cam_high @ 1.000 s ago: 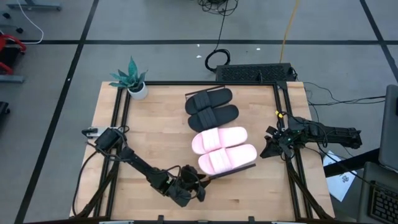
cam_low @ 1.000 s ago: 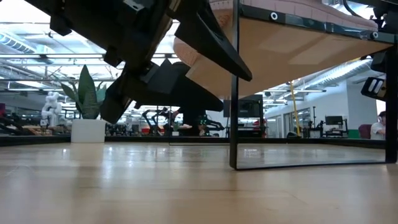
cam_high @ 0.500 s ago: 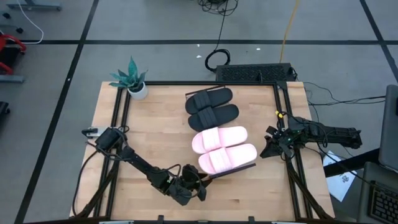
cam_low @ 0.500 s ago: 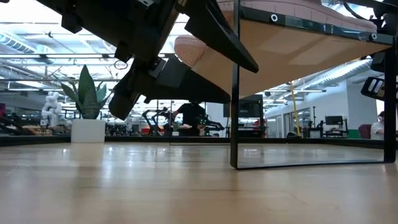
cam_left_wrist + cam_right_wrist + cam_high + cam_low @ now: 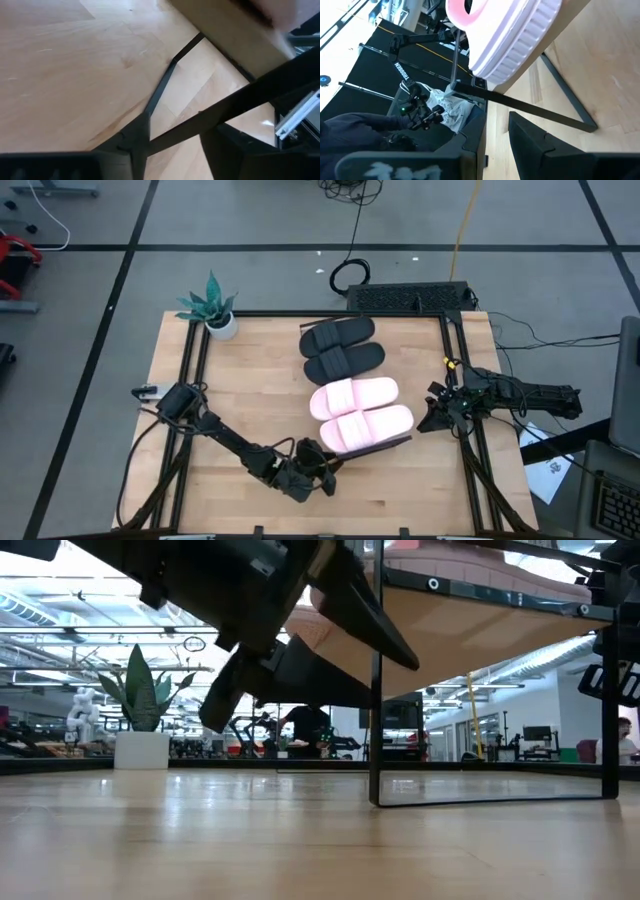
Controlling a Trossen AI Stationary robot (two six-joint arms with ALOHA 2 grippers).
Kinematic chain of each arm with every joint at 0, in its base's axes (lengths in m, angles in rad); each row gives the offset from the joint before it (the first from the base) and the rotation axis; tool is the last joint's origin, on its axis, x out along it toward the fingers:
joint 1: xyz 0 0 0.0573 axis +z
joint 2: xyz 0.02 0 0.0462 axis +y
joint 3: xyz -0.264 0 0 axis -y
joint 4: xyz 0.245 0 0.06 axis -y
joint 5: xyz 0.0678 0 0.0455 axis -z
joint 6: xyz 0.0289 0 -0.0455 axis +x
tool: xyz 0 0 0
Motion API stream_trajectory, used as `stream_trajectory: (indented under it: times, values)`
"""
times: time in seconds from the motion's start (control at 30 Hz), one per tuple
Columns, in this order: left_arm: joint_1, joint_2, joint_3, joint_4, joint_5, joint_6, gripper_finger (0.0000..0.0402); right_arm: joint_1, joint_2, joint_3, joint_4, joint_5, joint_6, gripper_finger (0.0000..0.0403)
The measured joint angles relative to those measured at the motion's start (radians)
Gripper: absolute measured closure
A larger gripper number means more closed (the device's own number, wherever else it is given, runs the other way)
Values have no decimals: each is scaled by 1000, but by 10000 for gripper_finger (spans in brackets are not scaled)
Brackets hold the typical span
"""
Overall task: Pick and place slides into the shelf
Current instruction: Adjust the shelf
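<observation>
The shelf [image 5: 404, 444], light wood with a thin dark frame, runs near to far mid-table. It carries two black slides [image 5: 342, 338] at its far end and two pink slides [image 5: 366, 426] at its near end. My left gripper [image 5: 322, 468] is at the shelf's near left corner, on the frame. My right gripper [image 5: 431, 420] stands open just off the near right corner, with a frame bar [image 5: 530, 110] ahead of its fingers and a pink slide [image 5: 510, 35] above. In the low view the shelf's underside [image 5: 480, 640] and near end frame [image 5: 376, 720] fill the top. My left gripper [image 5: 175, 150] has a thin dark frame bar [image 5: 192, 129] of the shelf's near left corner between its two fingers, coming level from the table's left. The bar runs slantwise across the fingers. Whether the end frame's bottom bar [image 5: 490, 800] rests on the table, I cannot tell. My right gripper: I cannot tell whether its fingers touch the shelf's frame.
A potted plant [image 5: 215, 315] stands at the table's far left corner. Black rails [image 5: 195, 380] run along the table's left and right sides, and a black box [image 5: 410, 298] lies at the far edge. Bare tabletop [image 5: 250, 390] lies left of the shelf.
My left gripper has moved a little toward the table's far edge, taking the shelf's near end with it. The shelf and its four slides have shifted toward the far edge, so the end frame looks smaller in the low view.
</observation>
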Motion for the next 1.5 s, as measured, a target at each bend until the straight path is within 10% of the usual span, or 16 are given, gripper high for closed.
stream_trajectory:
  times: [0.33, 1.5]
  values:
    - [-4, 27, -1, 37, -49, 26, 332, 0, 0, 0, 0, 0, 2, 330]
    - [-61, -2, 0, -243, -206, -154, 326, 0, 0, 0, 1, 1, 26, 330]
